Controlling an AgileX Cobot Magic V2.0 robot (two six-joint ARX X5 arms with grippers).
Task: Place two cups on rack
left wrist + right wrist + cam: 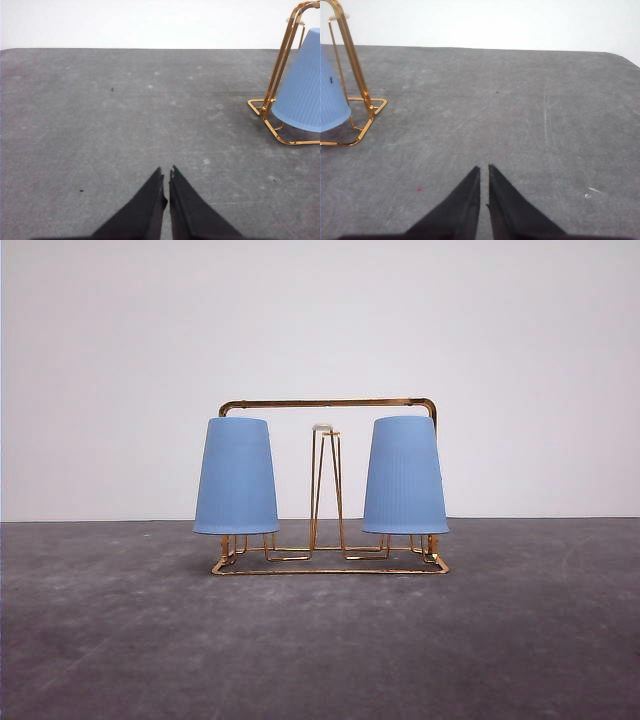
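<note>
Blue cups, left [236, 477] and right [405, 476], upside down at either end of gold wire rack [328, 403] on grey table [320, 640]; white-tipped prong [322, 427] bare between them. Left gripper [166, 172] and right gripper [484, 168] closed, empty, low over table, apart from rack.

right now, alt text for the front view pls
Two light-blue ribbed cups sit upside down at either end of a gold wire rack on a grey table. A white-tipped prong stands bare between them, against a white wall.

two cups [236, 476], one rack [328, 403], two hands [166, 176]
</note>
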